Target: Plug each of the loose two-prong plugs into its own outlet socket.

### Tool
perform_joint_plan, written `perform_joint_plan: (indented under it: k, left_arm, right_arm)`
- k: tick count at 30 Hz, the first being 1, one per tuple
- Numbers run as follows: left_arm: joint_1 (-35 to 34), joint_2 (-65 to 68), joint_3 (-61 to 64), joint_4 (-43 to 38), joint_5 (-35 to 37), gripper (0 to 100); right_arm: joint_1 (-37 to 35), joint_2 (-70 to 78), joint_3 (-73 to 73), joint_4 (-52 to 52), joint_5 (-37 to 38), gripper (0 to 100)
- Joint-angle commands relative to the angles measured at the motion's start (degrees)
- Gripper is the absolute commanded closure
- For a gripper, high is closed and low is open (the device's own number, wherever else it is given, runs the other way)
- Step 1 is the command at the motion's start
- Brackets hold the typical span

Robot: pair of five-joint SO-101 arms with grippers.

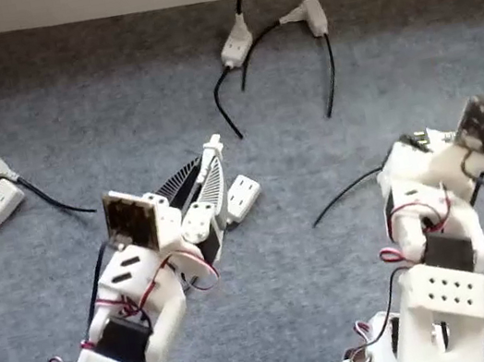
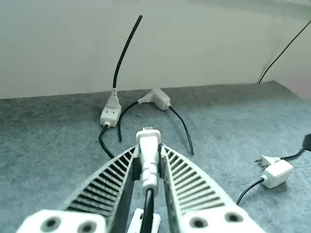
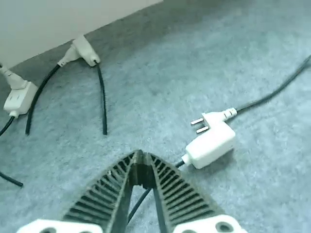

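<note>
Nearest the arms, the left end effector (image 2: pixel 148 151) pinches a white two-prong plug (image 1: pixel 212 152) by its body between the ribbed fingers (image 2: pixel 187 177). The prongs point toward 12 o'clock and the black cord trails back between the fingers. A white near socket (image 1: pixel 243 196) lies flat on the grey carpeted tabletop (image 1: pixel 115 100) just beside that end effector, at about 4 o'clock from the held plug and not joined to it. On the other side, the right end effector (image 3: pixel 141 167) has its fingertips pressed together with nothing between them, and a thin black cord (image 3: pixel 138 201) runs across the tabletop beneath them. Near those tips lies a right plug (image 3: pixel 210 119) with its prongs bare, touching a white right socket block (image 3: pixel 212 144) but not inserted. Toward 9 o'clock on the tabletop, a left plug (image 1: pixel 0 168) lies loose just beside the left socket (image 1: pixel 0 201), at the socket's 12 o'clock. Farthest off, near 12 o'clock by the wall, a far socket (image 1: pixel 236 48) has a plug seated in it, and that plug's cord rises away toward the wall. At its 3 o'clock, a little apart, sits an angled white piece (image 1: pixel 312 15) with a black cord leaving each end.
</note>
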Motion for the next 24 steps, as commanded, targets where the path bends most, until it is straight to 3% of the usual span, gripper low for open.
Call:
perform_joint_plan:
  k: [1, 4, 8, 12, 16, 19, 24]
  left_arm:
    - [-0.9, 13.6, -10.0, 0.4, -1.2, 99]
    - [-1.1, 26.9, -19.8, 2.0, -4.3, 99]
    - [-2.5, 42.9, -37.4, 13.9, -4.0, 99]
    - [-3.3, 57.5, -56.0, 30.3, 2.1, 99]
    - [-3.4, 71.7, -75.2, 47.2, 6.8, 99]
    - [-3.3, 81.0, -89.5, 59.5, 10.5, 99]
    - [-3.8, 93.1, -107.6, 71.8, 18.3, 99]
  right_arm:
    - [0.7, -6.8, 13.6, -9.2, -3.1, 99.1]
    - [-2.0, -11.0, 23.1, -15.7, -3.1, 99.1]
    - [-2.8, -17.1, 33.8, -24.6, -3.1, 99.1]
    - [-4.9, -22.1, 36.9, -24.9, -2.5, 99.1]
    - [-8.7, -24.3, 38.2, -24.1, 4.5, 99.1]
    - [-9.6, -24.5, 38.3, -23.2, 5.2, 99.1]
    - [-9.9, -24.5, 38.2, -23.2, 5.1, 99.1]
